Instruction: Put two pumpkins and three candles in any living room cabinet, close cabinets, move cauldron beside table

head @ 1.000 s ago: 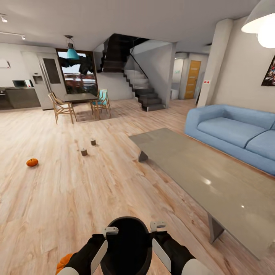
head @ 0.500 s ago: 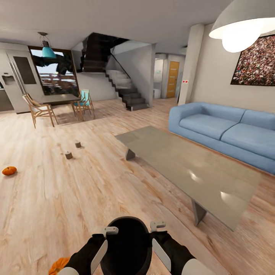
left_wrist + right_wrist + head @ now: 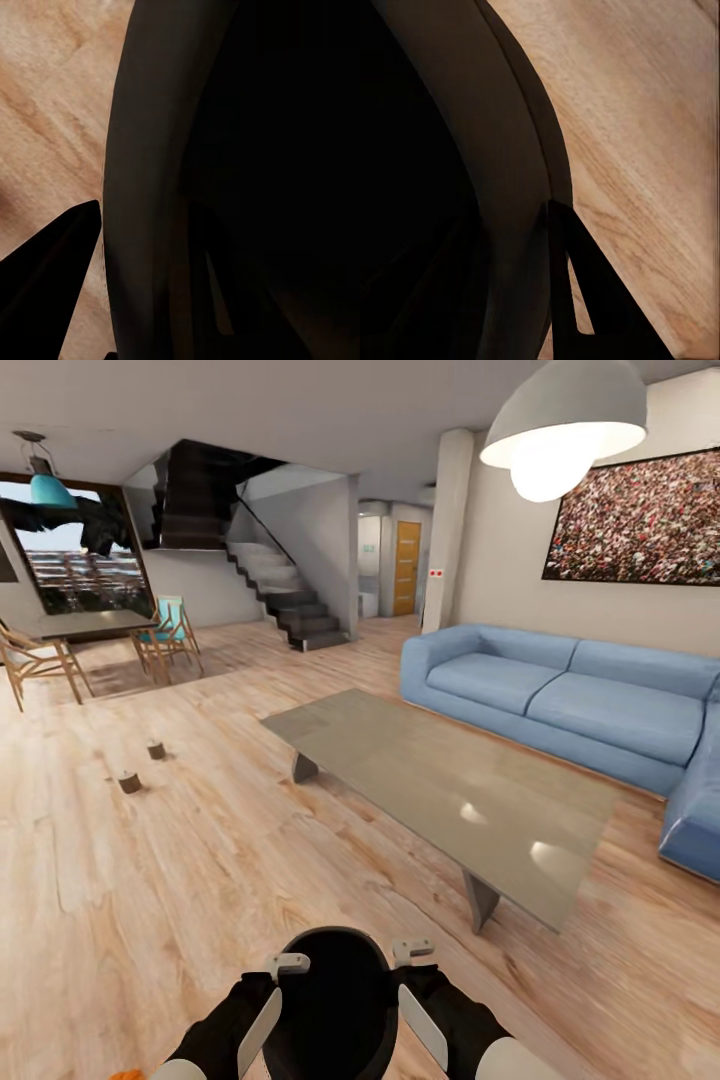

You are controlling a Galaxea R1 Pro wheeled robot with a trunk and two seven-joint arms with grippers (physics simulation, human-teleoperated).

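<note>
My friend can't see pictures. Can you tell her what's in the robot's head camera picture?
The robot's two arms hold a black cauldron by its rim, low in front. Ahead, a long grey table stands on a wood floor before a blue sofa. Two small candles sit on the floor to the left.

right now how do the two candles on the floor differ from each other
The nearer candle stands closer to the robot and further left in the head view; the farther candle stands behind it, nearer the dining chairs. The nearer candle shows a pale top face; the farther candle's top looks darker, though both are small here. Both are short brown stubs standing upright on the wood floor, apart from each other and left of the coffee table.
</note>
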